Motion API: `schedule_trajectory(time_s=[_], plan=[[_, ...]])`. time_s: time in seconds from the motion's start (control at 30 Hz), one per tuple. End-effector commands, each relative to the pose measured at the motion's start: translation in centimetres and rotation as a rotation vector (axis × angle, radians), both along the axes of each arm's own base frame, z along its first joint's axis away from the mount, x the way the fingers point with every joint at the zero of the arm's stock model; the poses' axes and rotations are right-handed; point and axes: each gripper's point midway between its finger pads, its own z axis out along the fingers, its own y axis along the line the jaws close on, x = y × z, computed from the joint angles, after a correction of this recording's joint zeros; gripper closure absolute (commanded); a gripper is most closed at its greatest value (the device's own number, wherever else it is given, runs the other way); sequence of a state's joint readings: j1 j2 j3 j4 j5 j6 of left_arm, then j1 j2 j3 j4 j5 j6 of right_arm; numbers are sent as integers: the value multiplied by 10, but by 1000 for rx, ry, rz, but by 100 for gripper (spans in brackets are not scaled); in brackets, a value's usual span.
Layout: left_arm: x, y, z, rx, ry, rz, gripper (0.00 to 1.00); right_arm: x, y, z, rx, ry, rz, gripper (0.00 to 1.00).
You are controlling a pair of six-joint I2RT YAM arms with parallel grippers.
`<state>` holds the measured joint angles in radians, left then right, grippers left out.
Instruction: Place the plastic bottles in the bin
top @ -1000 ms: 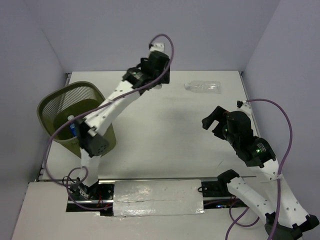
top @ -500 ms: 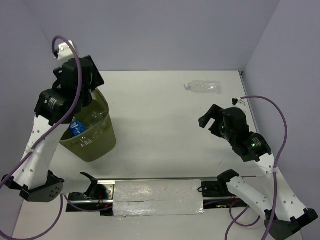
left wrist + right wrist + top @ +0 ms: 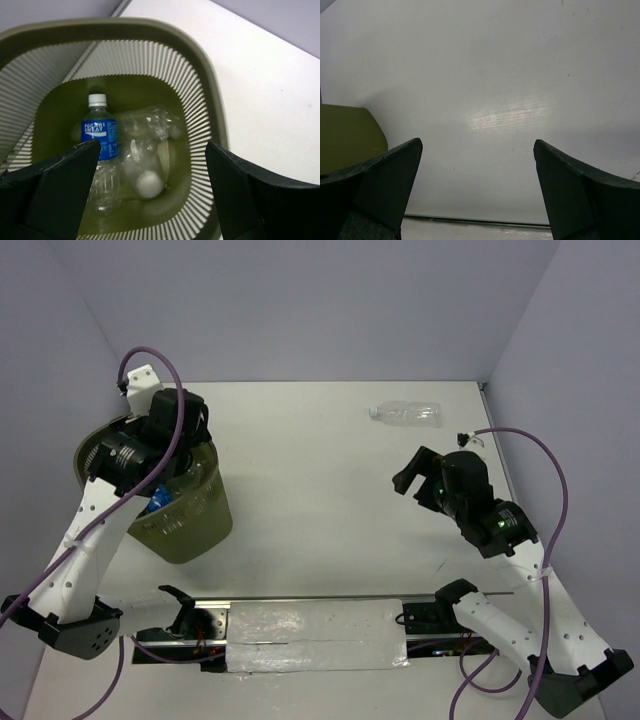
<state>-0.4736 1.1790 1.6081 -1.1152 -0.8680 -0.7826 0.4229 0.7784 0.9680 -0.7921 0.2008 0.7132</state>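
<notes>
Left wrist view: left gripper (image 3: 152,167) hung spread wide, empty, above the bin (image 3: 100,27); blue-label bottle (image 3: 100,140) and crumpled clear bottles (image 3: 147,150) lay inside. One lone bottle (image 3: 405,414) lay on the far table (image 3: 300,490), right gripper (image 3: 412,472) released, well short. Likely risk: the round bottle rolling from closing fingers.

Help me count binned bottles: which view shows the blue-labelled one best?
Left wrist: it looks straight into the bin, the blue-labelled bottle showing cap and label. Top external shows only a blue sliver; right wrist shows none of it.
</notes>
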Motion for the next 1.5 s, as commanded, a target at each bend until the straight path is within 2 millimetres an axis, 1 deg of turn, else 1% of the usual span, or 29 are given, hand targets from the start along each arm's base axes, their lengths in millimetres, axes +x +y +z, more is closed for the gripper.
schedule_trajectory(time_s=[0.0, 0.13, 0.17, 0.2, 0.23, 0.3, 0.33, 0.4, 0.43, 0.47, 0.53, 0.57, 0.6, 0.63, 0.67, 0.7, 0.73, 0.77, 0.8, 0.83, 0.87, 0.9, 0.93, 1.0, 1.1, 1.2, 1.37, 1.4, 1.47], plan=[[19, -12, 31, -35, -105, -49, 1, 5, 0, 15, 13, -57, -4, 0], [38, -50, 63, -65, -185, -207, 1, 3, -5, 11, 9, -53, -33, 0], [46, -73, 63, -58, -178, -264, 1, 4, -11, 10, -5, -48, -64, 0], [50, -88, 63, -45, -171, -305, 1, 5, -13, 8, -11, -41, -82, 0], [49, -109, 74, -50, -182, -385, 1, 9, -15, 4, -12, -23, -113, 0], [63, -139, 70, -45, -148, -483, 0, 19, -19, 6, -9, -29, -170, 0], [67, -158, 62, -55, -119, -541, 1, 28, -22, 5, -19, -18, -203, 0], [69, -167, 66, -57, -124, -577, 1, 47, -32, 12, -22, -47, -270, 0], [70, -171, 66, -60, -122, -594, 1, 57, -34, 7, -26, -33, -287, 0], [69, -176, 67, -67, -120, -622, 0, 74, -50, 10, 6, -66, -351, 0], [68, -179, 70, -67, -111, -643, 1, 101, -48, 11, 126, -109, -328, 0], [66, -181, 71, -75, -109, -656, 1, 116, -62, 0, 160, -92, -368, 0], [63, -181, 72, -80, -105, -661, 1, 126, -59, -3, 193, -91, -349, 0], [60, -178, 77, -87, -119, -664, 1, 141, -61, 6, 205, -124, -353, 0], [57, -179, 78, -94, -126, -679, 1, 158, -66, -17, 192, -56, -380, 0], [55, -179, 72, -91, -119, -686, 1, 170, -66, -23, 194, -33, -388, 0], [50, -175, 84, -106, -164, -688, 0, 186, -68, -14, 206, -42, -393, 0], [48, -174, 84, -107, -173, -690, 1, 201, -69, -40, 208, 25, -408, 0], [47, -172, 82, -99, -169, -689, 1, 211, -68, -44, 216, 33, -409, 0], [45, -168, 86, -99, -181, -683, 1, 224, -66, -40, 233, 23, -400, 0], [44, -165, 85, -91, -175, -675, 1, 234, -65, -46, 258, 32, -408, 0], [44, -160, 86, -87, -178, -643, 1, 244, -67, -70, 267, 89, -427, 0], [41, -156, 88, -91, -185, -634, 1, 255, -64, -68, 289, 85, -424, 0], [39, -157, 85, -114, -185, -635, 1, 270, -63, -79, 316, 106, -452, 0], [29, -158, 87, -157, -201, -661, 1, 305, -64, -102, 311, 159, -479, 0], [23, -154, 85, -160, -201, -662, 1, 318, -70, -119, 278, 210, -514, 0], [22, -145, 81, -127, -197, -638, 1, 334, -75, -130, 263, 230, -551, 0], [22, -144, 80, -121, -192, -637, 1, 340, -76, -124, 266, 217, -555, 0], [23, -142, 76, -109, -182, -629, 1, 341, -76, -136, 267, 253, -579, 0]])
